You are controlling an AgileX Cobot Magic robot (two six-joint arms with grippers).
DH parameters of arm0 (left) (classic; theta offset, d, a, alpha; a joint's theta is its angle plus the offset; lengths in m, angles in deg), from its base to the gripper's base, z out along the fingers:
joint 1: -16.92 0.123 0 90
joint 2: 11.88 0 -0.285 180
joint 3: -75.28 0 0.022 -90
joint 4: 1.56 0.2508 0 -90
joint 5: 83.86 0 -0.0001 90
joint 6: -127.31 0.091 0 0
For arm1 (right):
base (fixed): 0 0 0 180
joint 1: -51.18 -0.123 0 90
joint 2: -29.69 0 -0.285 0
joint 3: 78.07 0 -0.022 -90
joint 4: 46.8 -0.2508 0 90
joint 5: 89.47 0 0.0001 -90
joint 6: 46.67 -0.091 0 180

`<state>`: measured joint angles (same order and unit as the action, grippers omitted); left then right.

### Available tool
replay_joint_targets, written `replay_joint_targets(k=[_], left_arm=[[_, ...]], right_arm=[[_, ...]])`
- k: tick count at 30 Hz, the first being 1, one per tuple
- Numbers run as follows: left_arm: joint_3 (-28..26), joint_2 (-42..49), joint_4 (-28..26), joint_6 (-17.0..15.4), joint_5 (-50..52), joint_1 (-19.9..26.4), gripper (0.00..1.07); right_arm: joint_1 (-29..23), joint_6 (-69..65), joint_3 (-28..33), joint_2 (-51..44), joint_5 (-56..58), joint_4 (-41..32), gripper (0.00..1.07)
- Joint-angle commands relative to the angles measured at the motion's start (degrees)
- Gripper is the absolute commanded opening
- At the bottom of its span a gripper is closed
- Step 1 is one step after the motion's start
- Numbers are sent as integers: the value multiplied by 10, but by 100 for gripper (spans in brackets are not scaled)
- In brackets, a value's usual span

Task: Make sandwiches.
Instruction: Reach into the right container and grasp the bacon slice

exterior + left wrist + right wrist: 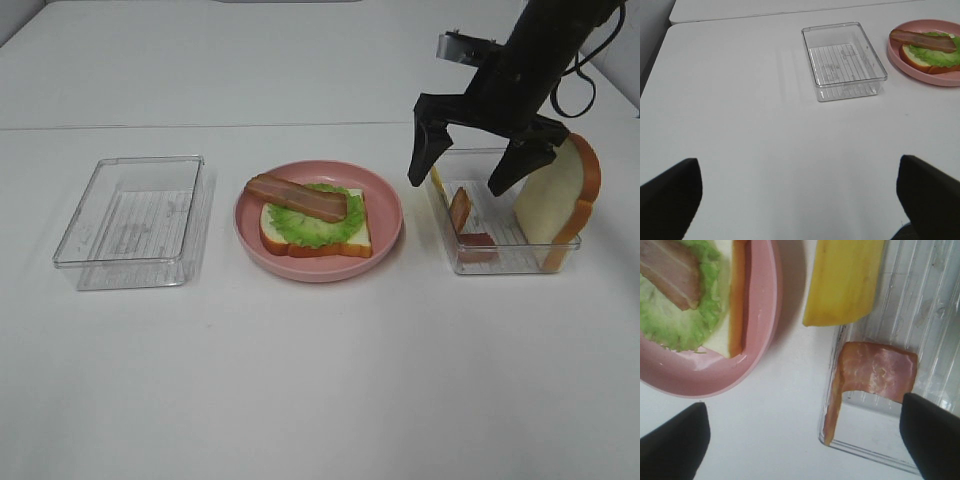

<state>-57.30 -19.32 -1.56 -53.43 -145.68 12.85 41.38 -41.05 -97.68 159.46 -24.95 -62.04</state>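
The right gripper [458, 182] has its fingers spread wide and holds nothing, poised over the right tray [505, 264]. That tray holds a bacon strip [460, 210], a cheese slice [845, 280] and an upright bread slice [555, 205]. The pink plate [388, 215] carries a flat bread slice [352, 243], lettuce [315, 228] and a top bacon strip [297, 197]. The left gripper [800, 200] gapes with nothing in it, facing the left tray [875, 60].

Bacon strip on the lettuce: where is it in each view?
Exterior high: bacon on the lettuce, mid-picture.
Left wrist: bacon beyond the left tray, near the frame edge.
Right wrist: only one end of the bacon, in a corner.
Shared landmark: pink plate.
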Motion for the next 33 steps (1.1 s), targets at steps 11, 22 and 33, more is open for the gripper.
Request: replay_joint_targets(k=[11, 22, 33], left_arm=[[1, 9, -4, 1, 2, -3, 98], [1, 9, -4, 1, 2, -3, 98], [1, 9, -4, 1, 2, -3, 98]], right_arm=[[-2, 6, -2, 29, 8, -15, 95], [-2, 14, -2, 36, 8, -23, 73], [-2, 14, -2, 39, 8, -21, 46]])
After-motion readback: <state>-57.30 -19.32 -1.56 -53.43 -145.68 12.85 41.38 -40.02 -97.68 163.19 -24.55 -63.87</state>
